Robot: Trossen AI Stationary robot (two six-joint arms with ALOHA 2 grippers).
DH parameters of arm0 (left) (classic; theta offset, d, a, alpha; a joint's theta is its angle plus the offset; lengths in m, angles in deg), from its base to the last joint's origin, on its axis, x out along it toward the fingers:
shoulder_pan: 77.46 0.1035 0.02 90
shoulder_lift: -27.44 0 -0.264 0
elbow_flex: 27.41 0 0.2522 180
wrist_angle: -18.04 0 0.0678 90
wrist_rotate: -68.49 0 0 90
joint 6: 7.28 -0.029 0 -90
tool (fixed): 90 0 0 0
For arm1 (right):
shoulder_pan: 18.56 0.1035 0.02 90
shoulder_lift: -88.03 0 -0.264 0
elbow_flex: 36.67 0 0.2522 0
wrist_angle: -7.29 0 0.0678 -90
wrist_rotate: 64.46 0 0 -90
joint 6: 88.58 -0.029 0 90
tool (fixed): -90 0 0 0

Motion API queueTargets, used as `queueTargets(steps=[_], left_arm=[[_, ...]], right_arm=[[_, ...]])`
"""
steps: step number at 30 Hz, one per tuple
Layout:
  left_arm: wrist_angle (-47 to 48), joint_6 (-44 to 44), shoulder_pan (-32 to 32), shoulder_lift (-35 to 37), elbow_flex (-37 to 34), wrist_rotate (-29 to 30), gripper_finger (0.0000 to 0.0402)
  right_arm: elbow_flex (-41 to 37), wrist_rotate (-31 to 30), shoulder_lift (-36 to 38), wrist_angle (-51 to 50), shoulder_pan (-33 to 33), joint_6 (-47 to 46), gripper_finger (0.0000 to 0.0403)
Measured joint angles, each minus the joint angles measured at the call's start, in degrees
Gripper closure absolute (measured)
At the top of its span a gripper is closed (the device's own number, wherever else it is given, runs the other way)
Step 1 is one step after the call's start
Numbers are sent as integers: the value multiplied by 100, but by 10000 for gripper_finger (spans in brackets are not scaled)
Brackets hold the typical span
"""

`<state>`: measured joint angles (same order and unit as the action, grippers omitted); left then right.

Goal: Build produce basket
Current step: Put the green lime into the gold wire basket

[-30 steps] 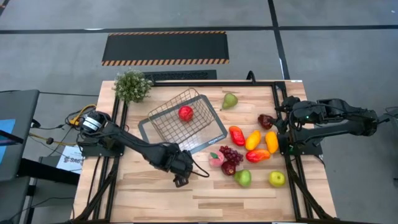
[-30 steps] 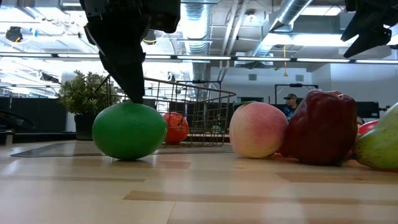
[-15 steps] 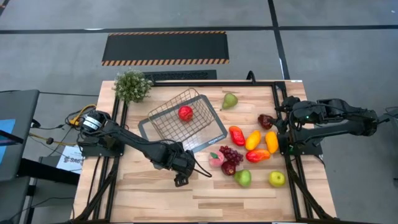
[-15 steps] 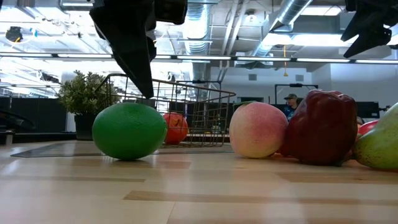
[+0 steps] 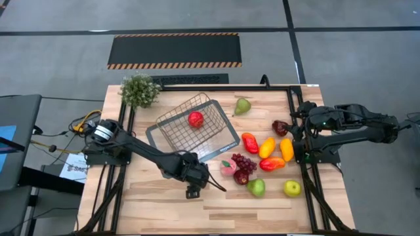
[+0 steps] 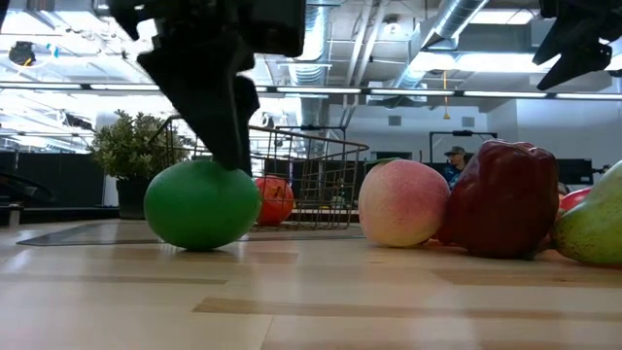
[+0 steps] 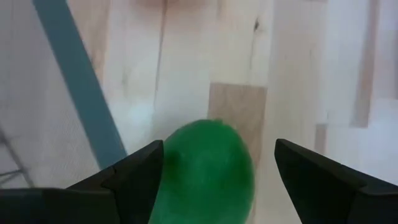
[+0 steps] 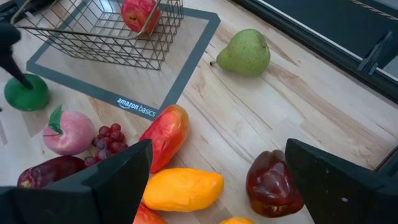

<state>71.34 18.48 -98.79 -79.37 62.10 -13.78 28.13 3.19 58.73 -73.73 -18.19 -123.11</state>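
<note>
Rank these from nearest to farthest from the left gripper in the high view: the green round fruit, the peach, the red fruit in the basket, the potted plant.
Left gripper, open, at the table's front centre.
1. Green round fruit, between its fingers.
2. Peach, just to its right, toward the pile.
3. Red fruit, farther back, inside the basket.
4. Potted plant, far back-left corner.

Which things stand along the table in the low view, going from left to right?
Potted plant → green round fruit → red fruit in the basket → peach → dark red pepper → green pear.
</note>
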Motion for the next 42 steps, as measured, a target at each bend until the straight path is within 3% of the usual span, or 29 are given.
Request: queueTargets(steps=[5,23,33,38,42], left_arm=[[157,58,-11,-150,-20,-416,108],[489,1077,-328,-220,-5,-648,107],[684,1293,-375,-289,-9,-698,51],[741,1528,-380,-318,-7,-1036,45],[752,1522,-441,-318,-7,-903,46]], right_arm=[[0,2,3,-7,0,5,17],[0,2,6,-20,0,62,17],[0,2,6,-20,0,61,17],[0,4,9,-20,0,49,17],[0,4,9,-11,-2,49,17]])
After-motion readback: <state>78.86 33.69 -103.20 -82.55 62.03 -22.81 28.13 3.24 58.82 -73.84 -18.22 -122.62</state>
